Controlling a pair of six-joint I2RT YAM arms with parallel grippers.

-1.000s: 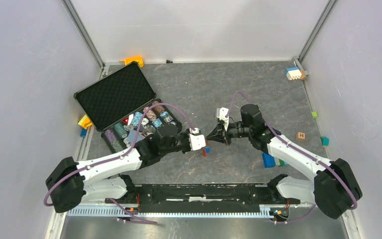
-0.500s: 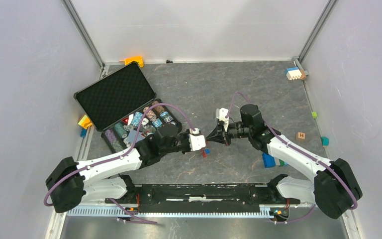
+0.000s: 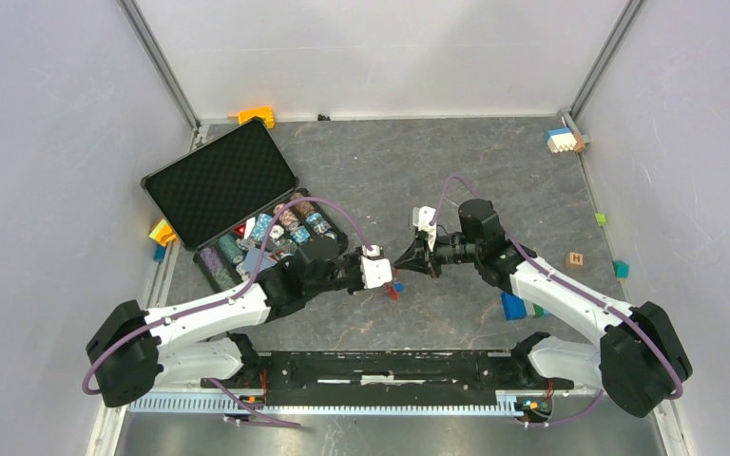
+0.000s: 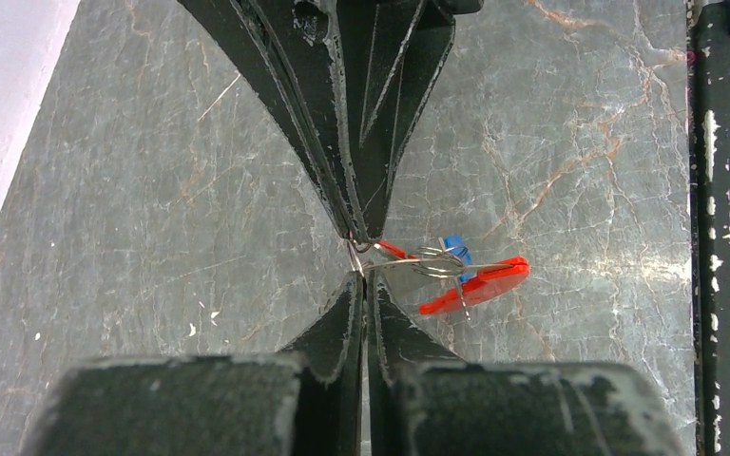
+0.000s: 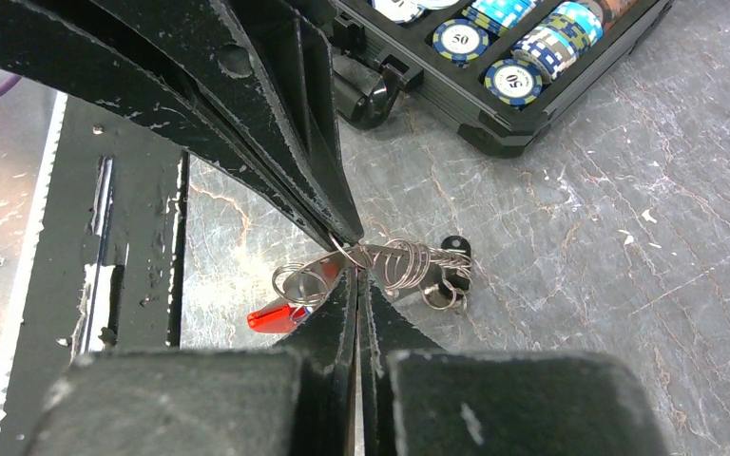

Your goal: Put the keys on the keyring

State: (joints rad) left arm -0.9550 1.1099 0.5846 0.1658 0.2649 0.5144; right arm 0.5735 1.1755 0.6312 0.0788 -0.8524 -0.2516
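Observation:
My left gripper [image 3: 392, 275] and right gripper [image 3: 405, 263] meet tip to tip above the table's middle. Both are shut on the keyring [image 5: 409, 261], a silvery bunch of wire rings hanging below the tips. In the left wrist view my own gripper [image 4: 361, 275] pinches a wire loop of the keyring [image 4: 437, 261], directly under the right gripper's fingertips [image 4: 361, 223]. The long red clip [image 4: 475, 285] hangs to the side; it also shows in the right wrist view [image 5: 280, 315]. A blue key head [image 4: 454, 249] sits among the rings. A thin red piece [image 4: 394, 250] by the tips may be the red key; I cannot tell.
An open black case [image 3: 247, 204] of poker chips lies left of the grippers; its corner shows in the right wrist view [image 5: 513, 114]. A blue block [image 3: 513, 305] and a wooden cube [image 3: 575, 258] lie to the right. More blocks line the far edge. The black base rail [image 4: 727, 237] runs close by.
Almost nothing. Both grippers stay tip to tip on the keyring; the hanging red clip has shifted very slightly.

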